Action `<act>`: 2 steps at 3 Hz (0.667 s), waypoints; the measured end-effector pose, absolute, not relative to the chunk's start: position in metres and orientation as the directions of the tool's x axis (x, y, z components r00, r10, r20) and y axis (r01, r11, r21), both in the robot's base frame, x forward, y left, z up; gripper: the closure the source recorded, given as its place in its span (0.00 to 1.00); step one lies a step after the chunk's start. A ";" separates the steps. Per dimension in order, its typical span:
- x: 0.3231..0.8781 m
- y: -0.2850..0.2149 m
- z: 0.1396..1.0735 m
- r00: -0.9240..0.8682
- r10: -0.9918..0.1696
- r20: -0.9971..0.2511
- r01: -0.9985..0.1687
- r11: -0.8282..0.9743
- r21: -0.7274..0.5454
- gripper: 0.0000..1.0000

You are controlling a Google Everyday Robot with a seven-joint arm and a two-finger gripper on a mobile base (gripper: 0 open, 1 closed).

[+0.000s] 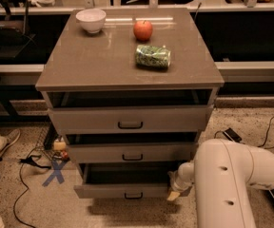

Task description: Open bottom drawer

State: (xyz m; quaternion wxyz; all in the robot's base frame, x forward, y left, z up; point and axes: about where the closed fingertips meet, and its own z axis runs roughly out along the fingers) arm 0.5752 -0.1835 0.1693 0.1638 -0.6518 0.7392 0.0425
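The grey cabinet [127, 65] has three drawers, all standing partly out. The bottom drawer [122, 190] is the lowest one, with a shallow grey-beige front and a small black bar handle [133, 195]; it sticks out furthest and its dark inside shows. My gripper [175, 193] is at the drawer's right end, low beside the front panel, in view just left of my white arm [232, 184]. A pale fingertip [173, 195] shows against the panel's right edge.
On the cabinet top are a white bowl [91, 20], a red apple [143, 30] and a green can [152, 56]. Cables and a blue X mark [54, 173] lie on the floor to the left. A shoe [4, 144] is at far left.
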 end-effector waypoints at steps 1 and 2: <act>0.575 -0.184 0.169 -0.097 -0.950 -0.297 -0.978 0.147 -0.151 0.00; 0.567 -0.179 0.164 -0.050 -0.967 -0.251 -0.987 0.086 -0.134 0.00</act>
